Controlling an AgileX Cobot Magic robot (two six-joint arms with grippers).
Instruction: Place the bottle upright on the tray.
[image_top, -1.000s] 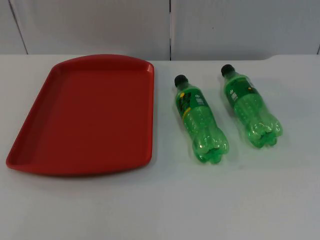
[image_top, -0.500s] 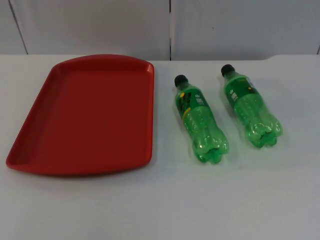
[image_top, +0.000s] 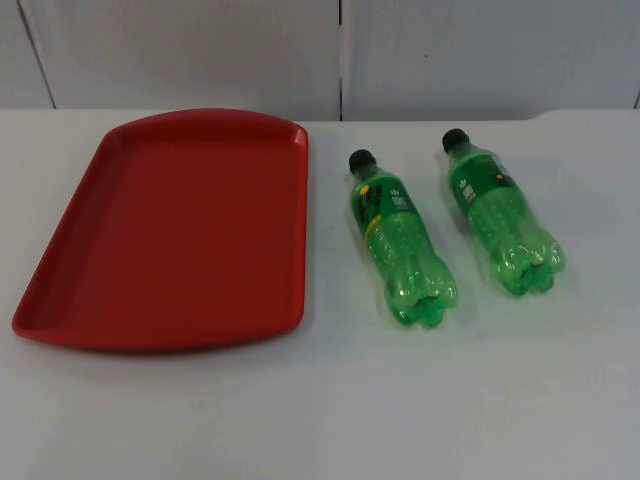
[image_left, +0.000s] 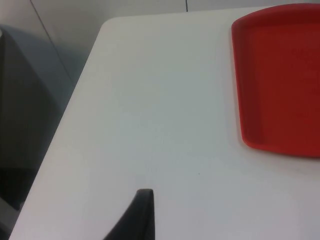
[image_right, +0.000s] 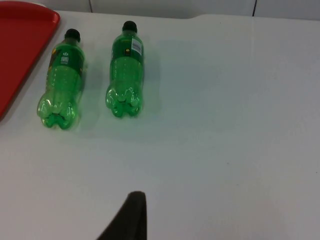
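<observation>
Two green plastic bottles with black caps lie on their sides on the white table, caps toward the wall. One bottle (image_top: 400, 240) (image_right: 61, 80) lies just right of the red tray (image_top: 170, 230) (image_right: 20, 45). The other bottle (image_top: 503, 213) (image_right: 125, 70) lies further right, parallel to the first. The tray carries nothing. My right gripper (image_right: 131, 217) waits above bare table, well short of the bottles' bases. My left gripper (image_left: 142, 217) waits over the table near its left edge, apart from the tray (image_left: 280, 80).
The grey partition wall (image_top: 340, 55) closes the far side of the table. In the left wrist view the table's left edge (image_left: 75, 110) drops off to a dark floor. White table surface (image_top: 400, 410) stretches in front of the tray and bottles.
</observation>
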